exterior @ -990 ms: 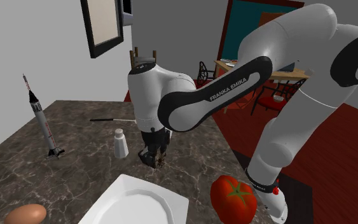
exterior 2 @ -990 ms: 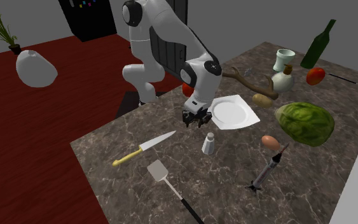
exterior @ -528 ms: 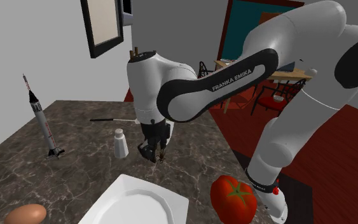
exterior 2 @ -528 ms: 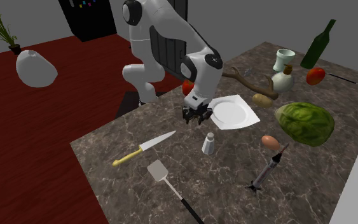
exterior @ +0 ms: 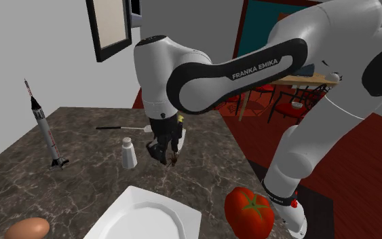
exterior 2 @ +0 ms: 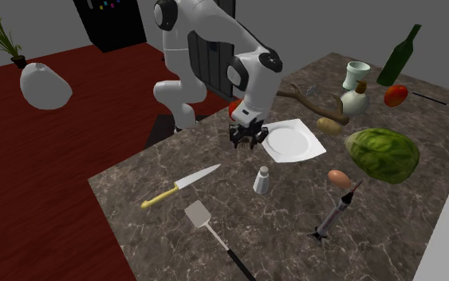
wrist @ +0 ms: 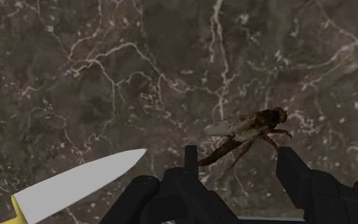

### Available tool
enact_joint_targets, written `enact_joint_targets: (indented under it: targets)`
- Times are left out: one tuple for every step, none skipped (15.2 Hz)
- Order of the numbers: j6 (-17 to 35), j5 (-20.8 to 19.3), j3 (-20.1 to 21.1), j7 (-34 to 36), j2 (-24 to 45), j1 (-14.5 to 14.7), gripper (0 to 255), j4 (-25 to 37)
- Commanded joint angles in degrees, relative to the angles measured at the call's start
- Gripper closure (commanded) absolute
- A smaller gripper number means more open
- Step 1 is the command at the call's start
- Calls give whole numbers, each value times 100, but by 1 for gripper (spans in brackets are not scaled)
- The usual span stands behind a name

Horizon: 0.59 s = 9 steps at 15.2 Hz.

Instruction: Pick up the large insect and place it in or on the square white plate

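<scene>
Dark marbled counter [exterior 2: 151, 231] under inspection: gripper [exterior 2: 247, 142] hangs above it, fingers apparently pinching the large insect [wrist: 247, 127], lift in hand, next requiring transfer toward the square white plate [exterior 2: 294, 142] at 3 o'clock.

Arm [exterior: 332, 41]: glossy white shells, fat and rounded, with smooth curves throughout. Joints were dark. A broad black band [exterior: 209, 85] swept along the forearm link and carried white capital lettering [exterior: 254, 67] that read "FRANKA EMIKA". The lowest link ended in a thin black collar [exterior: 277, 193] with a small red spot [exterior: 294, 202] beside it. In the second exterior view, dark round caps [exterior 2: 164, 14] sat on the sides of the upper and lower joints, ringed by white shell. Hand [wrist: 184, 200] was all black, matt, blocky and faceted. Fingers [wrist: 298, 181] were black too, squared bars with flat ends.
</scene>
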Motion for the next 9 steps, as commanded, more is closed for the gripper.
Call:
enact_joint_targets:
  targets:
    - [-176,14,-31,-23,-50,3,255,130]
    - [-254,17,-46,-33,-67,2,255,194]
    - [-332,19,-59,-43,-82,1,255,258]
    - [-409,20,-72,-51,-96,0,255,324]
    - [-434,21,-77,-55,-102,0,255,344]
    - [-441,23,41,109,-23,35,255,423]
    - [-447,19,162,276,64,68,255,507]
    - [-452,6,284,447,159,99,255,598]
    - [-457,-16,410,623,265,128,255,695]
